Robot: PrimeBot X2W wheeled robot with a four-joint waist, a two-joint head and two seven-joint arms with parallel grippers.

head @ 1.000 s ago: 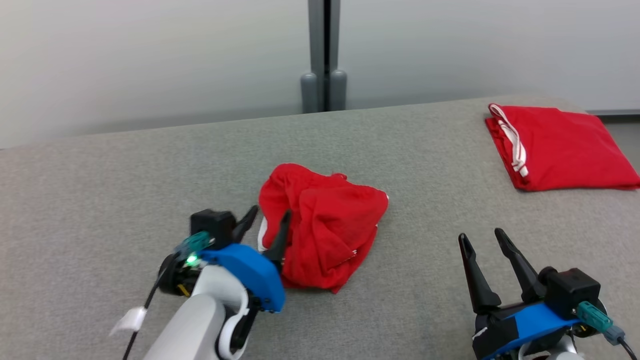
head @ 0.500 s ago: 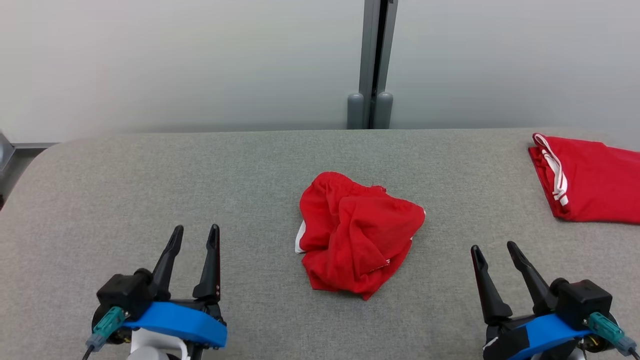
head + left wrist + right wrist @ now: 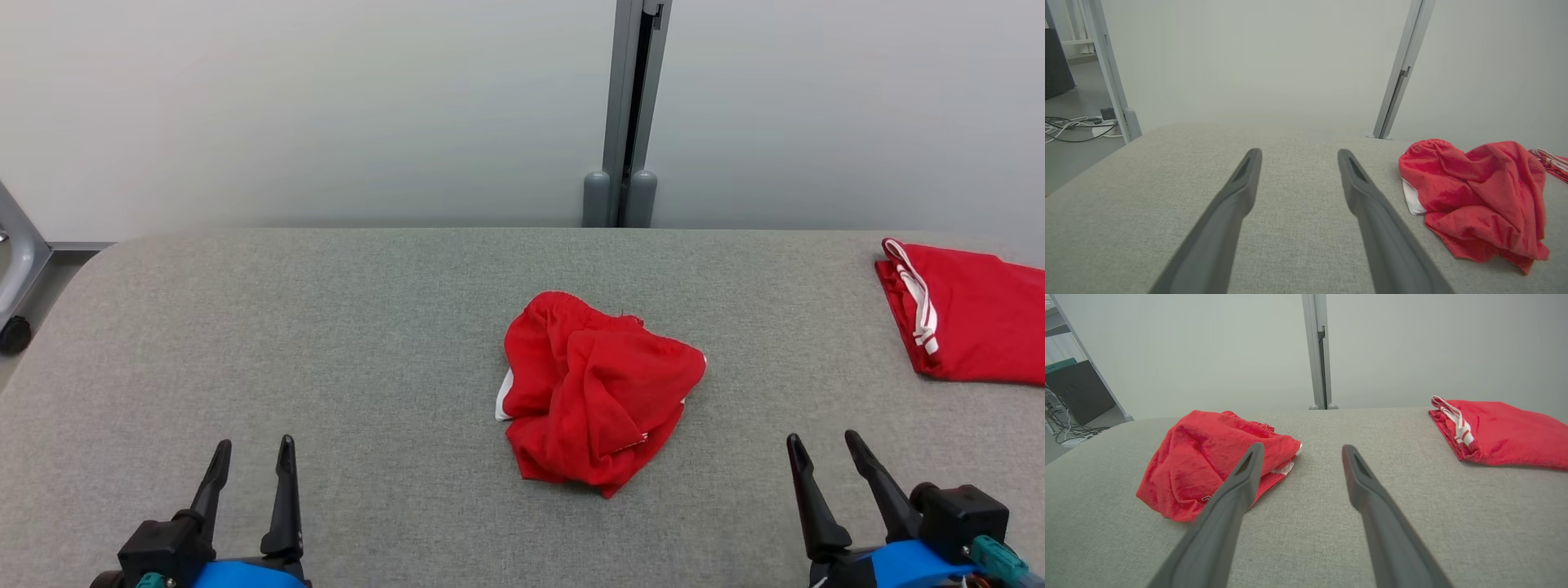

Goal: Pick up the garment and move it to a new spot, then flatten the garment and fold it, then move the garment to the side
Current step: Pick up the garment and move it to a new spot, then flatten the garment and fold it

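A crumpled red garment (image 3: pixel 600 392) with a bit of white trim lies in a heap on the middle of the grey padded table (image 3: pixel 326 327), free of both grippers. My left gripper (image 3: pixel 254 445) is held above the table at the near left, open and empty, well to the left of the heap. In the left wrist view the garment (image 3: pixel 1474 200) lies to the right of my spread left gripper (image 3: pixel 1298 154). My right gripper (image 3: pixel 821 441) is open and empty at the near right. In its wrist view the garment (image 3: pixel 1208 465) lies behind the left finger of my right gripper (image 3: pixel 1302 447).
A folded red garment (image 3: pixel 971 314) with white stripes lies at the table's far right edge, also the folded garment (image 3: pixel 1502 430) in the right wrist view. A grey post (image 3: pixel 629 122) stands behind the table. A metal frame leg (image 3: pixel 16 278) and floor cables (image 3: pixel 1069 126) are off the left end.
My left gripper has drawn back from the garment's left edge to the near left, still open. The head camera has shifted, so the whole scene sits differently. The garment stays crumpled.
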